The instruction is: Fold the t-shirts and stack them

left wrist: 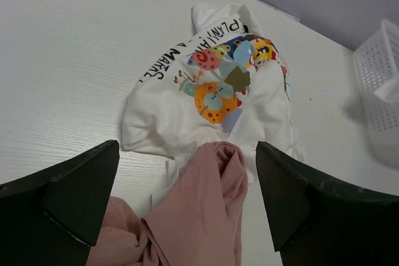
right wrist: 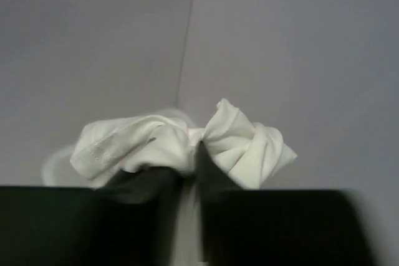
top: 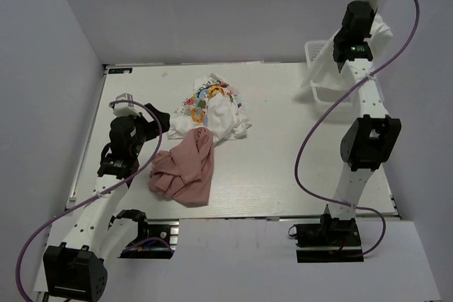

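A crumpled dusty pink t-shirt (top: 185, 170) lies left of the table's middle; it also shows in the left wrist view (left wrist: 199, 216). A white t-shirt with a multicoloured print (top: 211, 109) lies bunched just behind it, touching it, and shows in the left wrist view (left wrist: 218, 85). My left gripper (top: 157, 122) is open and empty, its jaws wide apart above the pink shirt's end (left wrist: 187, 179). My right gripper (top: 368, 30) is raised high at the back right, shut on a plain white t-shirt (right wrist: 181, 141) that hangs down over the basket (top: 327, 68).
A white plastic lattice basket (left wrist: 380, 79) stands at the table's back right corner. Grey walls close in the table on the left, back and right. The right arm's purple cable loops over the table's right part.
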{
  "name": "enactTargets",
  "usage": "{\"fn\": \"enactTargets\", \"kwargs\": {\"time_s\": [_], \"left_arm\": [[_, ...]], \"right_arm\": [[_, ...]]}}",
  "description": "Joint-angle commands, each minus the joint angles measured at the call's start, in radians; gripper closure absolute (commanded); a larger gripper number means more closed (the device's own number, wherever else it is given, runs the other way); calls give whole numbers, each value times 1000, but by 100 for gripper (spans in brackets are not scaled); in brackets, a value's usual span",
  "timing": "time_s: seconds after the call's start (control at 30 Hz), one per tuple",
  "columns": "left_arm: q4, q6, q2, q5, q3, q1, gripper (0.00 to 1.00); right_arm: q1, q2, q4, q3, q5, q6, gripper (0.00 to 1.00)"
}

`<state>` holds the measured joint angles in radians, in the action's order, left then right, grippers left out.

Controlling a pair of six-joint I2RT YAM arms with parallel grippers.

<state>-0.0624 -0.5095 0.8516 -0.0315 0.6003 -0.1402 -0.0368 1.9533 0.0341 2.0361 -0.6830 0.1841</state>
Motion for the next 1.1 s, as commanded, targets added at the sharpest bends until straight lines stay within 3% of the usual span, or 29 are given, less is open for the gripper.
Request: {"fn": "enactTargets", "kwargs": {"time_s": [0.0, 0.03, 0.07, 0.13, 0.17, 0.23, 0.33, 0.43, 0.53, 0.67, 0.8, 1.07], "left_arm": [[-16, -6, 0, -19, 58, 4, 0], [-16, -6, 0, -28, 58, 4, 0], [-16, -15, 0, -28, 58, 4, 0], [-16, -15, 0, -28, 58, 4, 0], [-16, -15, 0, -28, 58, 4, 0], [-16, -24, 0, -28, 58, 4, 0], [-16, -55, 0, -19, 36, 4, 0], [-16, -80, 0, -19, 36, 4, 0], [-40, -98, 0, 18, 46, -5, 0], [-40, -145, -25, 50, 20, -6, 0], [-53, -181, -43, 41, -19, -6, 0], [-80, -192, -43, 41, -19, -6, 0]], "right_arm": [[23, 35, -76, -53, 31, -118, 60], [23, 42, -106, -51, 49, -152, 30], [23, 35, -147, -60, 116, -164, 10], [14, -3, -174, -92, 178, -178, 10], [11, -46, -174, -124, 307, -176, 10], [-5, -112, -180, -181, 414, -218, 10], [-92, -203, -197, -293, 752, -210, 10], [-171, -215, -166, -370, 825, -207, 10], [-285, -166, -132, -404, 841, -195, 10], [-417, 14, -201, -288, 815, -192, 10], [-550, 166, -209, -205, 640, -104, 10], [-623, 429, -263, -27, 596, -133, 10]]}}
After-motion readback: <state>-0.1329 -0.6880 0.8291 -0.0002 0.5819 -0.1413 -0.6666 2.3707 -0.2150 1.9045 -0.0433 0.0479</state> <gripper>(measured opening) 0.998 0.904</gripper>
